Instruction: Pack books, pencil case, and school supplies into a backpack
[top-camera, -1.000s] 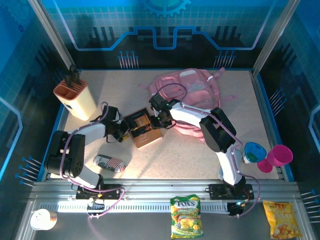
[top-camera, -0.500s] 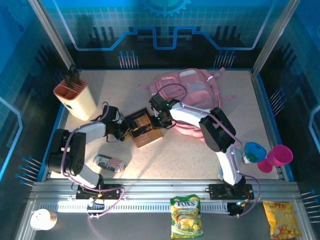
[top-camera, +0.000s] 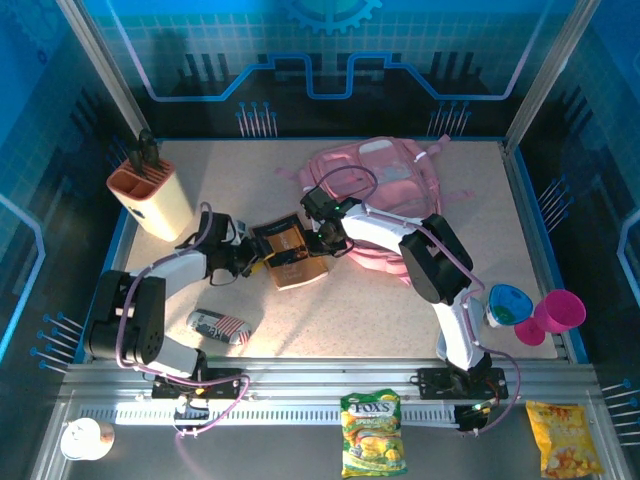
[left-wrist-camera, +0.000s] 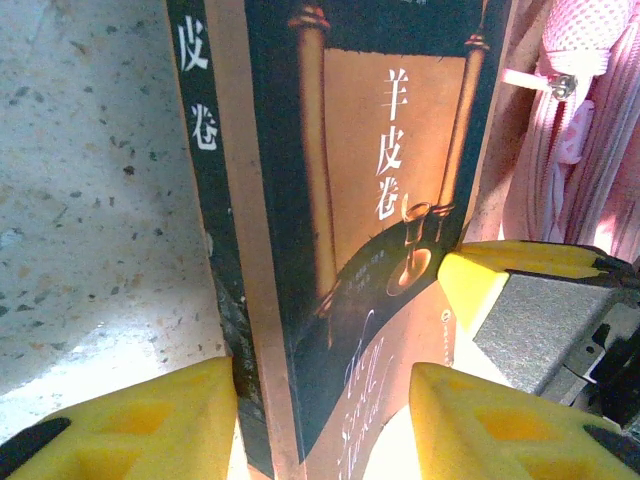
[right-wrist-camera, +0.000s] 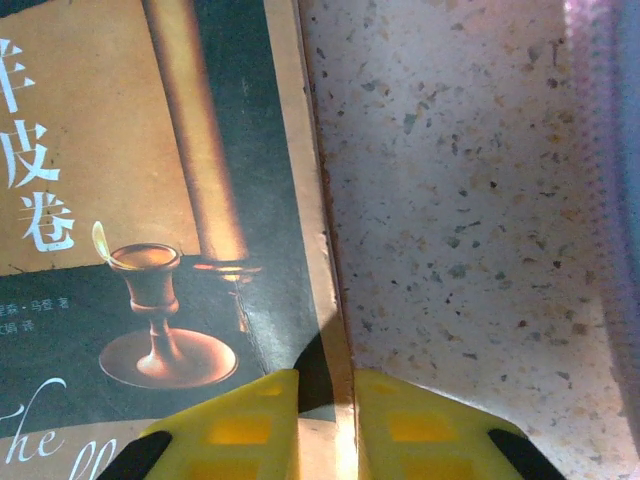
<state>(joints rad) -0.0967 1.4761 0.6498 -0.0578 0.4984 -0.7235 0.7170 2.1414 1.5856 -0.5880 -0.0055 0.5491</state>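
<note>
A dark brown-black book (top-camera: 291, 256) with a gold scroll cover lies left of the pink backpack (top-camera: 385, 185). My left gripper (top-camera: 252, 262) is open around the book's (left-wrist-camera: 360, 250) near corner. One of its yellow fingers (left-wrist-camera: 150, 420) touches the spine and the other stands a little off the cover. My right gripper (top-camera: 322, 240) is shut on the book's (right-wrist-camera: 150, 200) right edge, and its yellow finger (left-wrist-camera: 490, 285) also shows in the left wrist view. The striped pencil case (top-camera: 218, 325) lies near the front left. The other books are out of view.
A beige holder with an orange top (top-camera: 152, 198) stands at the back left. A blue cup (top-camera: 508, 304) and a pink cup (top-camera: 560, 313) sit at the front right. Snack bags (top-camera: 372, 432) lie on the rail in front. The backpack's zipper and straps (left-wrist-camera: 585, 150) are just beyond the book.
My left jaws have narrowed round the book's spine and my right jaws have closed on its edge. The book has shifted slightly towards the backpack.
</note>
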